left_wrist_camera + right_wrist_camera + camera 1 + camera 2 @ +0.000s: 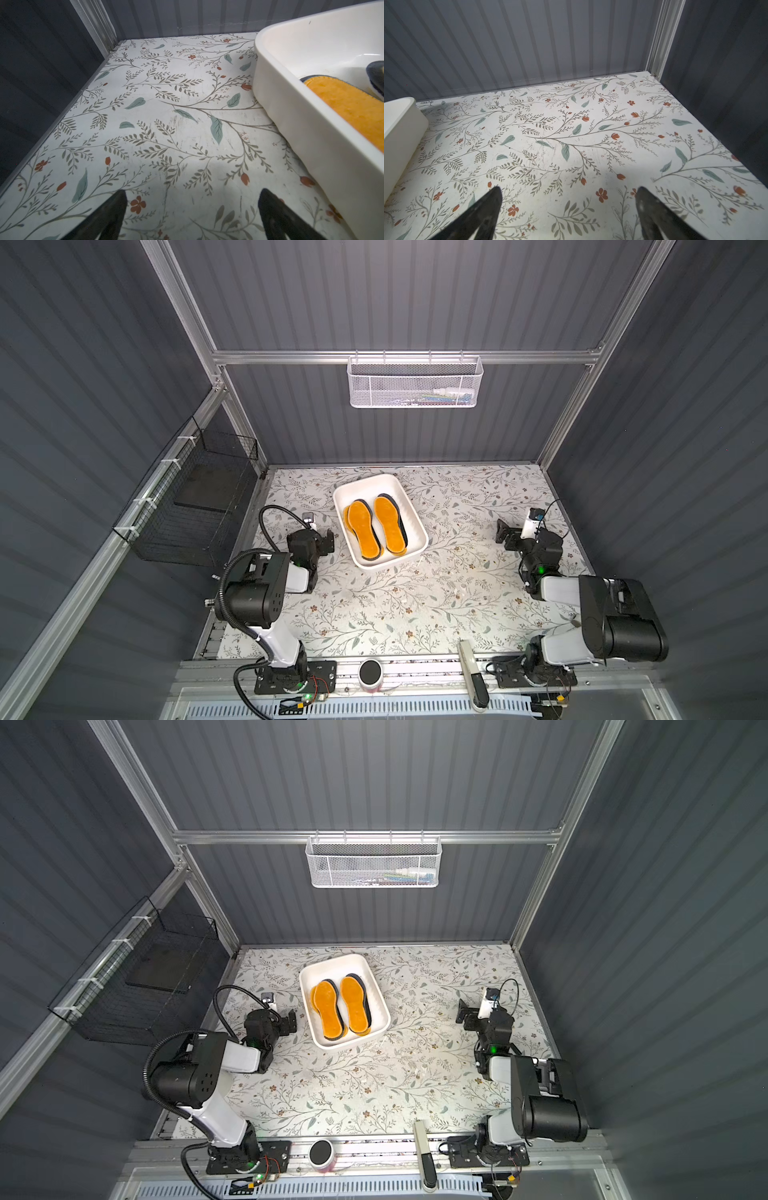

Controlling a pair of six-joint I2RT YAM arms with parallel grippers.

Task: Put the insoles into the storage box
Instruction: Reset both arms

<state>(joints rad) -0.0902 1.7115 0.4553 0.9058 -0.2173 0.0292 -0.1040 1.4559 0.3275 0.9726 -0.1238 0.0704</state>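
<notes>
Along the near edge, a metal rail [415, 666] carries both arm bases, a round black-topped tin [370, 672] and a pale bar with a black end [471, 672]. Beyond it lies the bench [415, 605], covered in a white sheet printed with grey-green sprigs and small red flowers, scuffed in places.

The left tool [192, 193] hangs low over the bench just beside the storage box [368, 488], its fingers spread wide and holding nothing. The right tool [569, 190] hovers well apart from the box on the other side, also spread and empty.

The box sits angled toward the back of the bench. The insoles [388, 526] lie inside it in two stacks side by side, orange on top with dark edges showing beneath.

Dark grey ribbed walls [415, 294] in an aluminium frame enclose the bench. A black wire basket [199, 506] hangs on the left wall, and a white mesh basket [415, 383] hangs from the back crossbar.
</notes>
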